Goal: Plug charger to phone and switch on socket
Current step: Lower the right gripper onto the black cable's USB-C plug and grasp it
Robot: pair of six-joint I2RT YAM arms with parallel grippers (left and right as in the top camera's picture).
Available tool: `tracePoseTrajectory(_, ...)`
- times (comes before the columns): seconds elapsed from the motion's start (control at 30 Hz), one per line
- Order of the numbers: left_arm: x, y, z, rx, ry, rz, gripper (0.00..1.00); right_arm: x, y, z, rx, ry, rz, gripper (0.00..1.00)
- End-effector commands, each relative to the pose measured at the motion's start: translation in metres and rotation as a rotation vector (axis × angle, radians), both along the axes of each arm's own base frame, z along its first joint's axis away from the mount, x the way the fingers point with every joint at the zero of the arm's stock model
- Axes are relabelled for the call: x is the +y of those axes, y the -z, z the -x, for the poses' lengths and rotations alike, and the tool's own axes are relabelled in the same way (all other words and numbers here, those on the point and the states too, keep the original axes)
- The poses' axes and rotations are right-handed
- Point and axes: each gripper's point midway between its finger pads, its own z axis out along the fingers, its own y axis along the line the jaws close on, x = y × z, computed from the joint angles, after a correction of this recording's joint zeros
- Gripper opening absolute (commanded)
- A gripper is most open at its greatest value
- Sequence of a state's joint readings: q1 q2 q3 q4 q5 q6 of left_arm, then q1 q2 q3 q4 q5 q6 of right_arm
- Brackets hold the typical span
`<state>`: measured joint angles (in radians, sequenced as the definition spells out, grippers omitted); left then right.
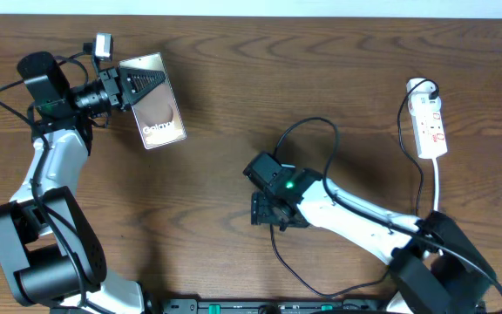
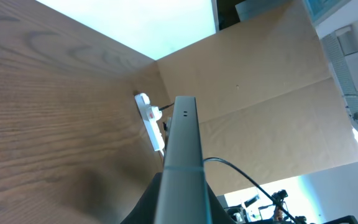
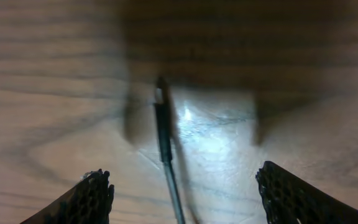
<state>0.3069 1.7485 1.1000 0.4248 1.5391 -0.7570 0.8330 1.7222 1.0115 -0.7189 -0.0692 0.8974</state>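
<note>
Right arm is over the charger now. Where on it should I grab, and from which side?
Grip the stiff black charger plug just behind its tip, not the limp cable trailing back. It lies flat on the table, running lengthwise between the open fingers of the right gripper, so come straight down from above and close across its narrow width.

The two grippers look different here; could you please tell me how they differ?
The left gripper is shut on the phone; the right gripper is open and holds nothing. The left gripper sits near the table's far-left corner; the right gripper is mid-table, its fingers either side of the charger. Both have black fingers.
</note>
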Motion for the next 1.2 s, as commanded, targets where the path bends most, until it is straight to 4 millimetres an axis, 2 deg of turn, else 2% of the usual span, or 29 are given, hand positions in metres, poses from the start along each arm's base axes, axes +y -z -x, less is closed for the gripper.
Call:
tracePoseTrajectory(0.0,0.0,-0.013,0.003,-0.061,0.012,-0.016,0.07,0.009,-0.005,-0.004,-0.002,-0.019,-0.012,0.73)
tracePoseTrajectory(0.53,0.0,-0.013,0.003,-0.061,0.012,-0.016,0.07,0.009,0.008,-0.006,0.078,-0.012,0.063,0.57)
tracePoseTrajectory(0.93,0.0,-0.013,0.003,-0.061,0.012,-0.016,0.07,0.009,0.012,-0.007,0.1,-0.009,0.08,0.55)
tracePoseTrajectory(1.17,0.0,-0.013,0.003,-0.061,0.012,-0.016,0.08,0.009,0.018,-0.007,0.135,-0.008,0.091,0.48)
